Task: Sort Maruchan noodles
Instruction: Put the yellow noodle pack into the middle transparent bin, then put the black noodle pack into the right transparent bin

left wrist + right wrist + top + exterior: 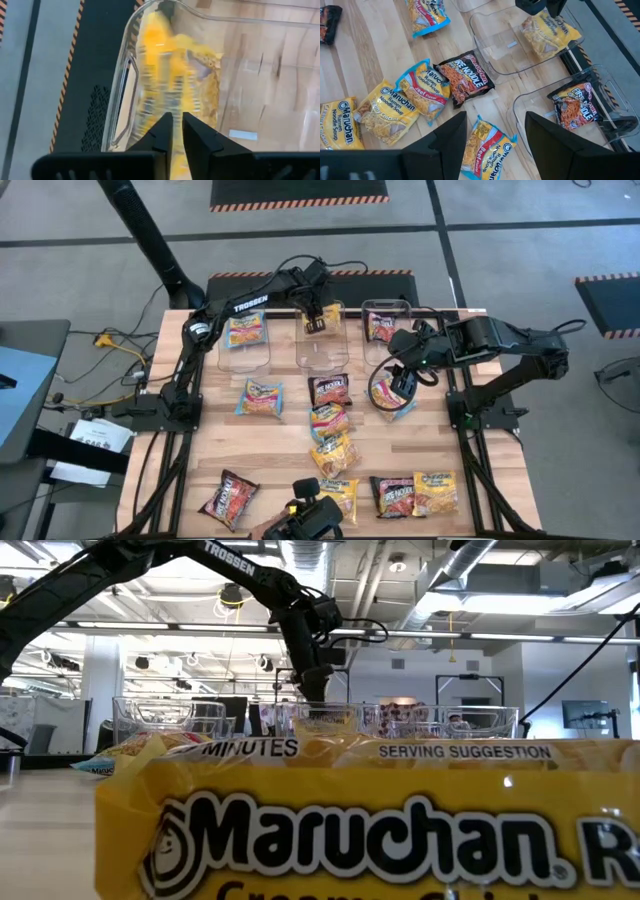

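Yellow-orange packet is dropping into the middle clear bin; my left gripper is hanging just above it, and its jaws are parting only a slit, holding nothing as far as I am judging. So I am finishing one placement. My right gripper is hovering with jaws partly open over a blue Beef packet beside the black-red bin. Next I am expecting to lower and close on it. I am reading "TROSSEN" on the left arm, "Maruchan" and "SERVING SUGGESTION" on the near packet.
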Action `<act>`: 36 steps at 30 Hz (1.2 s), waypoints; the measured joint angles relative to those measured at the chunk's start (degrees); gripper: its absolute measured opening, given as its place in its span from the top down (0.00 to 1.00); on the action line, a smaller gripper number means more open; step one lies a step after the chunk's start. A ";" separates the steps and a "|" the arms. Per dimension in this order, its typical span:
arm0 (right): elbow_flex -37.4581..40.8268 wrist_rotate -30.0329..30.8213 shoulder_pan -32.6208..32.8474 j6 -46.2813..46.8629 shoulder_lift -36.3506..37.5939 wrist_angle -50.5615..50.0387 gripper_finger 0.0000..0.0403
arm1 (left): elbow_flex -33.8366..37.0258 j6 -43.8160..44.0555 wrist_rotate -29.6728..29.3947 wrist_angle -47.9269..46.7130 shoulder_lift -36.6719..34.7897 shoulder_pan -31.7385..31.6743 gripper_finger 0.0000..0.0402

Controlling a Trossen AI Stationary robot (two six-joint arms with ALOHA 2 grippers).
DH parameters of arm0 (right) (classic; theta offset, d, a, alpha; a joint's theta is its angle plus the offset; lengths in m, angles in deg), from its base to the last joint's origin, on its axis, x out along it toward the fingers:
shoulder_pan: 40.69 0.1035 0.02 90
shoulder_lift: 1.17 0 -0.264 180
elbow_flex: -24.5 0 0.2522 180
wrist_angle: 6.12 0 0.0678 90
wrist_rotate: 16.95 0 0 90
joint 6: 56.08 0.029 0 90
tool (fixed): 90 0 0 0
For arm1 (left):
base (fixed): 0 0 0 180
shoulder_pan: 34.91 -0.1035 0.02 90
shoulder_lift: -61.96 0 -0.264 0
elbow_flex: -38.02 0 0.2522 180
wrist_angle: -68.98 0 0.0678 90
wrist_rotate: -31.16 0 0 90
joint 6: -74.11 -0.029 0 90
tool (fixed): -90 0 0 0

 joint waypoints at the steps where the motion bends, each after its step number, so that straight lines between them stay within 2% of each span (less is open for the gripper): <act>1: 0.00 0.00 0.00 0.00 0.00 0.00 0.44 | 0.00 0.07 -0.02 -0.04 0.00 0.03 0.90; 8: 0.00 0.00 0.00 -0.02 0.00 -0.02 0.44 | -0.08 4.63 -3.79 -0.62 0.00 0.03 0.82; 11: 0.00 0.00 0.00 -0.03 0.00 -0.02 0.44 | -2.39 4.90 -2.77 -4.33 0.00 0.01 0.82; 21: 0.00 -0.21 0.03 -0.02 0.00 -0.12 0.44 | -19.11 7.50 4.81 -26.87 -0.17 1.21 0.82; 29: 0.00 -7.34 0.40 2.61 0.00 -1.33 0.44 | -16.22 10.32 10.58 -29.92 -8.94 3.85 0.82; 36: 2.67 -7.76 4.12 6.07 -0.03 -2.05 0.44 | -16.20 12.75 11.68 -31.37 -16.23 6.34 0.82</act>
